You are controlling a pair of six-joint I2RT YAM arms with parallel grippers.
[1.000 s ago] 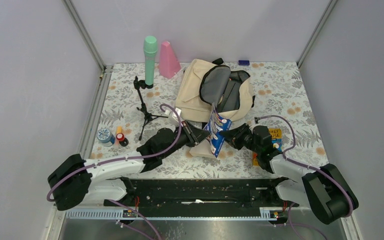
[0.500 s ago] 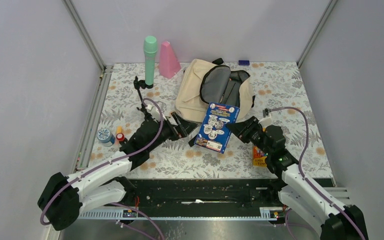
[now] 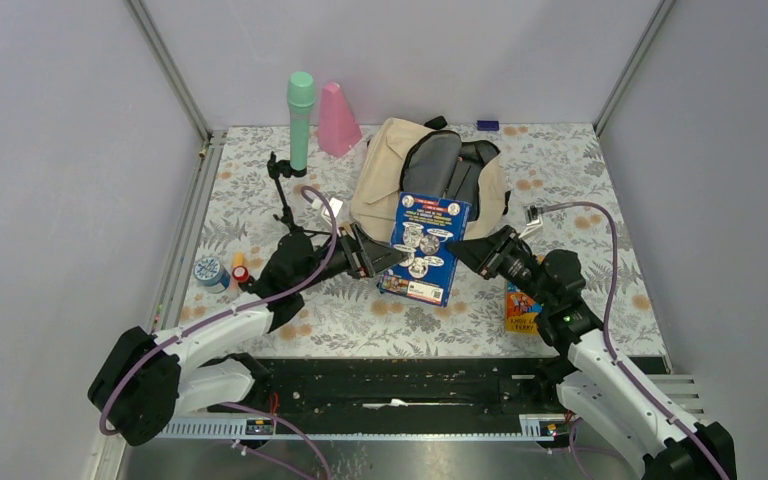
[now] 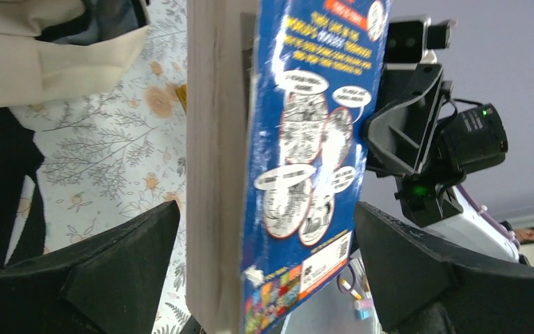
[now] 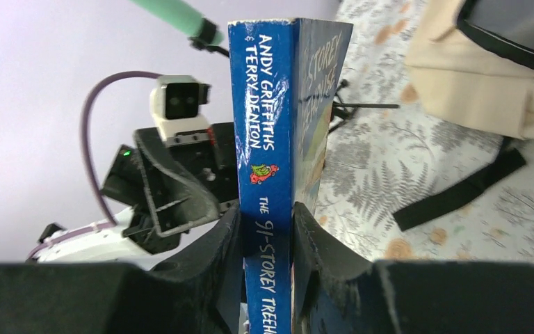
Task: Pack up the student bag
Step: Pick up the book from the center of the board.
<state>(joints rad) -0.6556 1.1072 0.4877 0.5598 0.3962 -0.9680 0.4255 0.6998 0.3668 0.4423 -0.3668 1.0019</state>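
student bag [image 3: 385, 175] lies at the far middle of the table [image 3: 580, 190], its grey-lined mouth open toward 6 o'clock. starting at the tools: the right gripper [image 5: 264, 240] is clamped on the spine of a blue book [image 5: 263, 139], a finger pressed to each cover, and holds it above the tabletop just at 6 o'clock of the bag. the left gripper [image 4: 264, 268] is spread as wide as it goes, one finger on either side of the book's page edge, gripping nothing; whether a finger grazes the book i cannot tell. judged from that, the right arm alone carries the book, and a spine grip leaves the short edge nearest the bag free to go into the mouth first. the spine reads "andy griffiths & terry denton" and "the 91-storey treeh", the rest cut off. further out, an orange book [image 3: 520, 308] lies at 4 o'clock of the held one, its title too small to read, and a green microphone [image 3: 300, 110] stands at 10 o'clock.
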